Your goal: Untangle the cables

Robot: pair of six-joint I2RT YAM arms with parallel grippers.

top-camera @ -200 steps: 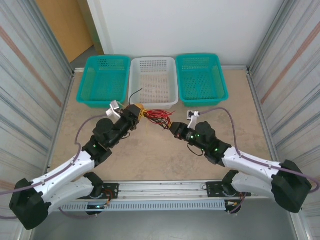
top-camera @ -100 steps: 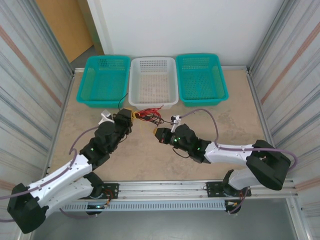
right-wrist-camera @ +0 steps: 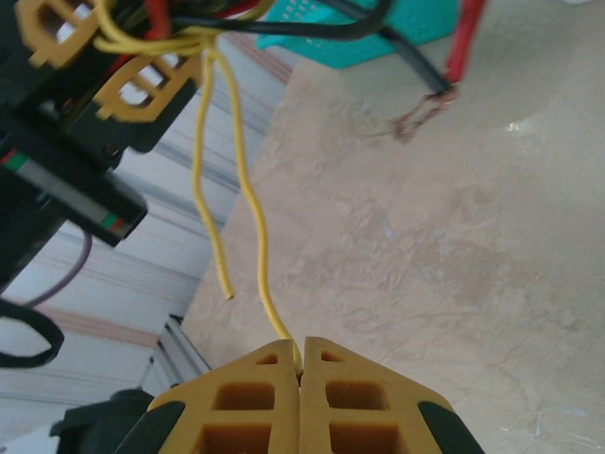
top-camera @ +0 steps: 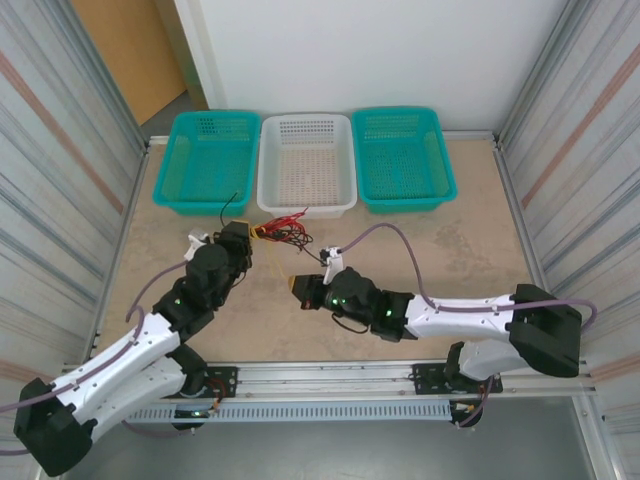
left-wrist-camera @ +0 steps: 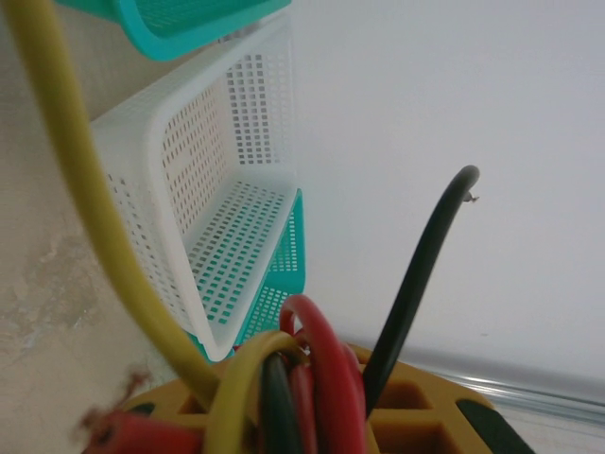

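The right claw (top-camera: 298,289), pressed shut on 1 yellow wire (right-wrist-camera: 250,218), is drawing back toward the near edge, away from the left claw (top-camera: 244,237), which is pinching the cables (top-camera: 284,229) just before the white basket (top-camera: 307,205), so that strand is probably sliding free.

Overhead plus wrist close-ups of cables (top-camera: 284,228)

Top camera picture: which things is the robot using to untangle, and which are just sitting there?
For the job: cable bundle, held by the left gripper; yellow cable, pinched by the right gripper.
Just sitting there: left teal basket; white basket; right teal basket.
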